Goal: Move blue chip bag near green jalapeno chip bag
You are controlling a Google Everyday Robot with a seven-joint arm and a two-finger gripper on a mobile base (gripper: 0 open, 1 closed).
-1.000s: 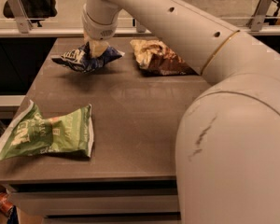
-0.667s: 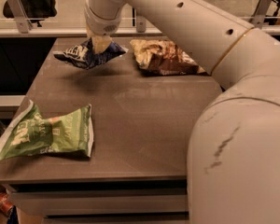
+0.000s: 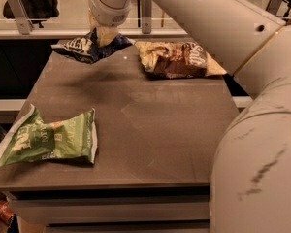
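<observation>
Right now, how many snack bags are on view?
3: the blue bag held by the gripper above the table, far left; the brown bag far right; the green bag near left. The arm may hide more.

Over the far left corner of the table (image 3: 160, 130), the gripper (image 3: 105, 35) pinches the blue chip bag (image 3: 80, 47) by its middle. The bag hangs crumpled and clear of the tabletop, with a shadow under it. The brown bag (image 3: 177, 59) lies just beside it to the right. The green jalapeno chip bag (image 3: 48, 140) lies flat at the near left edge, well apart.
</observation>
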